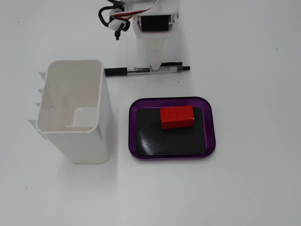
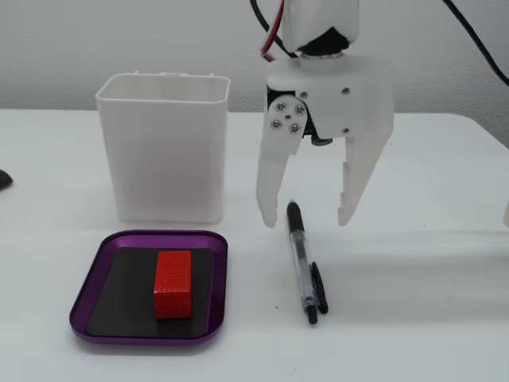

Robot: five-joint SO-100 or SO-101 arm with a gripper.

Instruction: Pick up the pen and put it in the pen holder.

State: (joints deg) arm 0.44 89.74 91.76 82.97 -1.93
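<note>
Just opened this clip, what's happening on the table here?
A white two-finger gripper hangs open above a clear-barrelled ballpoint pen with black ends, one finger on either side of it, not gripping it. The pen lies flat on the white table. The tall white plastic pen holder stands empty beside it, as a fixed view shows. A red block sits in a flat purple tray, untouched.

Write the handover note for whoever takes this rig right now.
Tool: open, empty, fingers pointing down on either side of the pen's clear barrel, above the table.
Pen: flat on the table, not gripped, beyond the purple tray in the top-down fixed view.
Pen holder: upright, looks empty.
Purple tray: holds a red block, not part of the job.
Done: approach. Left: lower, grip, lift, drop the pen into the holder.
</note>
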